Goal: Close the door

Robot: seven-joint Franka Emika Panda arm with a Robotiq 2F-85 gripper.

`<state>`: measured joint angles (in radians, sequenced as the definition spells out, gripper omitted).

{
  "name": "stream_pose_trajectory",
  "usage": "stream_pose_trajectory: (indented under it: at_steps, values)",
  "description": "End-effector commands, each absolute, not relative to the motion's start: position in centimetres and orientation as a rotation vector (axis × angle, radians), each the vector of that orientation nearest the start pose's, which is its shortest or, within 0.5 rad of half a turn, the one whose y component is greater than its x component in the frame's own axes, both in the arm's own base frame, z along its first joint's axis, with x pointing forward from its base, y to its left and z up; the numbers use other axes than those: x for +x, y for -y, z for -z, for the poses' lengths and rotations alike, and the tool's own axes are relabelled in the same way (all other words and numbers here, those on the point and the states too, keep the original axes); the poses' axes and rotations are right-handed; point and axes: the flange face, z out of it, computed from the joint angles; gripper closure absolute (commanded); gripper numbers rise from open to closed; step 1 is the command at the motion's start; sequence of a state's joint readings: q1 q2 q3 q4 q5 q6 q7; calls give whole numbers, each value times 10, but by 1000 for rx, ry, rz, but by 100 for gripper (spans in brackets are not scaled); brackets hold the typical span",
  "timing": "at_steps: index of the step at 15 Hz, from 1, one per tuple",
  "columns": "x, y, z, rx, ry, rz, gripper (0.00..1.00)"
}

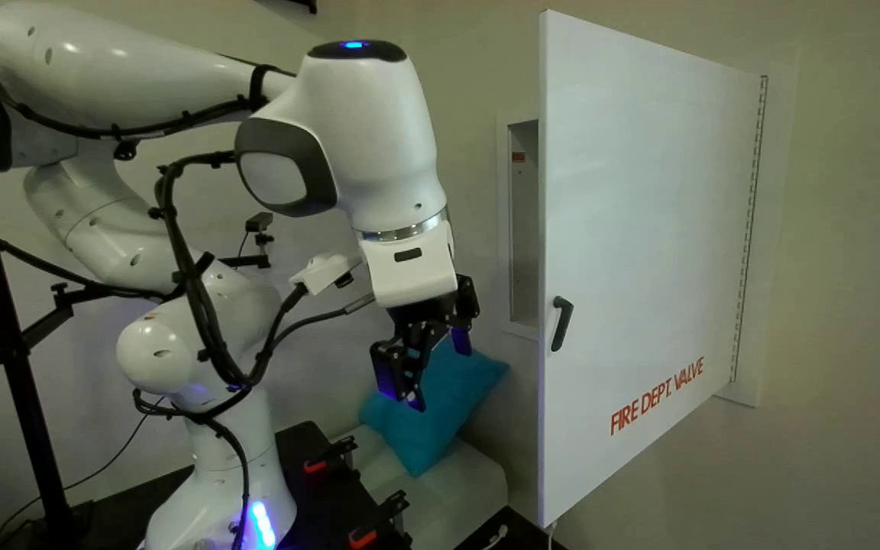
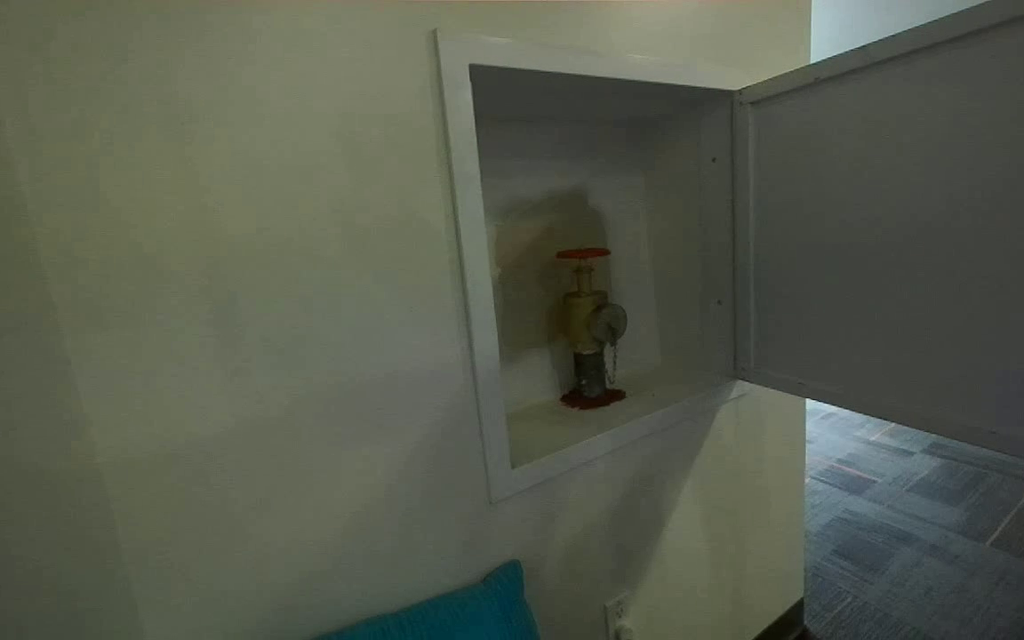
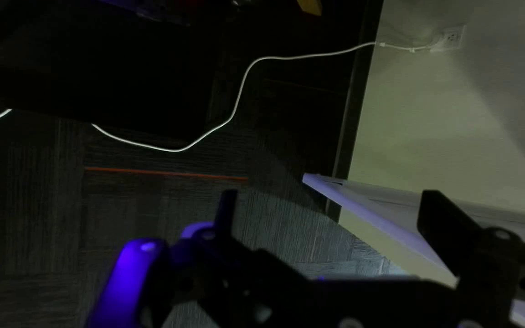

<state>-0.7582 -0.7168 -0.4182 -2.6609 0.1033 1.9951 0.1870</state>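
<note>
Door (image 1: 638, 214) of a recessed wall cabinet (image 2: 476, 267), well open in both exterior views. Hangs upright on a long hinge (image 1: 748, 229) and juts well out from the wall (image 1: 860, 267). Bears red lettering (image 1: 657, 396), reading FIRE DEPT. VALVE, low on the white outer face, and a small dark latch handle (image 1: 561, 324) near the free edge. Shows a shadowed inner face in an exterior view, beside the cabinet, with a valve (image 2: 581, 324) upright inside and a red handwheel (image 2: 583, 253) on top of it. At the end of a white arm (image 1: 379, 137), points the tool (image 3: 328, 209) downward, clear of the door in an exterior view, with fingers (image 3: 440, 228) spread well apart. Looks past those fingers in the wrist view onto the slanting edge of the door, partly hidden behind one of them, and onto dark carpet (image 3: 39, 205) with an orange stripe (image 3: 167, 172) and a white cable (image 3: 180, 150) reaching to a wall outlet (image 3: 453, 38). Takes in a teal pillow (image 1: 448, 416) in both exterior views, low beneath the cabinet and, seen behind the tool, resting on a pale seat (image 1: 470, 489) beside the wall.
</note>
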Motion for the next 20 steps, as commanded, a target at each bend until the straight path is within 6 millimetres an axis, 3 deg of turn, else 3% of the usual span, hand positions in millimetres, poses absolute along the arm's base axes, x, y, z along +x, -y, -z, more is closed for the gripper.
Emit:
stream_pose_trajectory:
  at_steps: [1, 5, 14, 20]
  values:
    - [139, 312, -443, -2223, -1709, 221, 0]
    - [140, 312, -442, -2225, -1708, 219, 0]
    - [145, 383, -482, -2055, -1888, 456, 0]
    - [144, 420, -512, -1953, -1790, 581, 0]
